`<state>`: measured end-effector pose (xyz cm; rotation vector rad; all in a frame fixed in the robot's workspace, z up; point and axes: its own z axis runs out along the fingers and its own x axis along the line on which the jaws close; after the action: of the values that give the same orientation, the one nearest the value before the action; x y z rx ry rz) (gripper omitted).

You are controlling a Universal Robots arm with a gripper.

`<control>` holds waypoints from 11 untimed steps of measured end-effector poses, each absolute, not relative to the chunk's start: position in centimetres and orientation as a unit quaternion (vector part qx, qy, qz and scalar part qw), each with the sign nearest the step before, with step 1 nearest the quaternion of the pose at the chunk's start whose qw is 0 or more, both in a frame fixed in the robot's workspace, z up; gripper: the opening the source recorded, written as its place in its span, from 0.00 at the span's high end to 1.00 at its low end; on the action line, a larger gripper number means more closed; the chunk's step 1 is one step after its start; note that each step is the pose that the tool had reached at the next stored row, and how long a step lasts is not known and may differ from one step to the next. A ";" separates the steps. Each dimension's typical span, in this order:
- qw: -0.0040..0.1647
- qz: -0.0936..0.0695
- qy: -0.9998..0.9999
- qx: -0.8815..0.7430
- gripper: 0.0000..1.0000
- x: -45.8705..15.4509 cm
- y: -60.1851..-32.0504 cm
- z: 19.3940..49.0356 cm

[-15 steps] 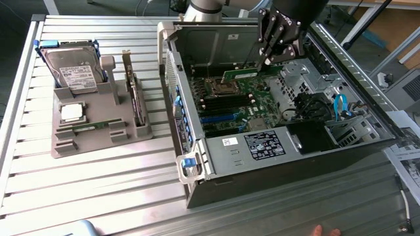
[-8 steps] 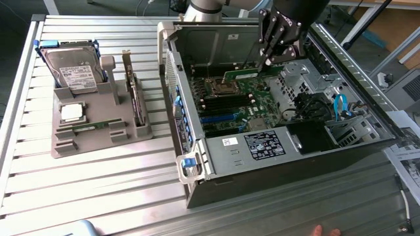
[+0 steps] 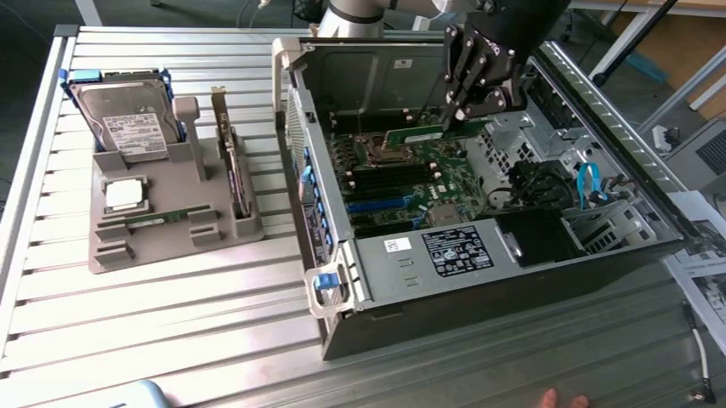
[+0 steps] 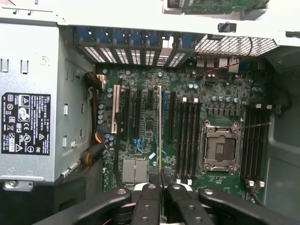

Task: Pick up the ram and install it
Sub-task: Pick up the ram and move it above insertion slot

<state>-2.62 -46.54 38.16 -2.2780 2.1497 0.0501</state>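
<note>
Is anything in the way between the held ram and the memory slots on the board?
Nothing visible. The gripper holds the ram above the open case; the empty memory slots beside the processor socket lie bare.

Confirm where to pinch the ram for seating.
Pinch the ram across its two flat faces, coming from above: it is a thin strip and the slots face up. The gripper is shut on it so, edge-on between the fingers.

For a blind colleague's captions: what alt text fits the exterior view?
The gripper, shut on the ram, holds it over the motherboard inside an open computer case. At the exterior view's left, a grey tray carries a hard drive.
</note>
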 end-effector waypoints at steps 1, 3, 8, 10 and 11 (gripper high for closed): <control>0.004 0.016 0.686 -0.727 0.88 -2.6 -46.5 38.1; 0.004 0.016 0.686 -0.727 0.88 -2.6 -46.5 38.1; 0.005 0.016 0.686 -0.727 0.88 -2.6 -46.5 38.0; 0.005 0.016 0.686 -0.727 0.88 -2.6 -46.3 38.0; 0.005 0.016 0.686 -0.727 0.88 -2.6 -46.2 38.0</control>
<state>-2.62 -46.21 37.99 -2.2780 2.1497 0.0500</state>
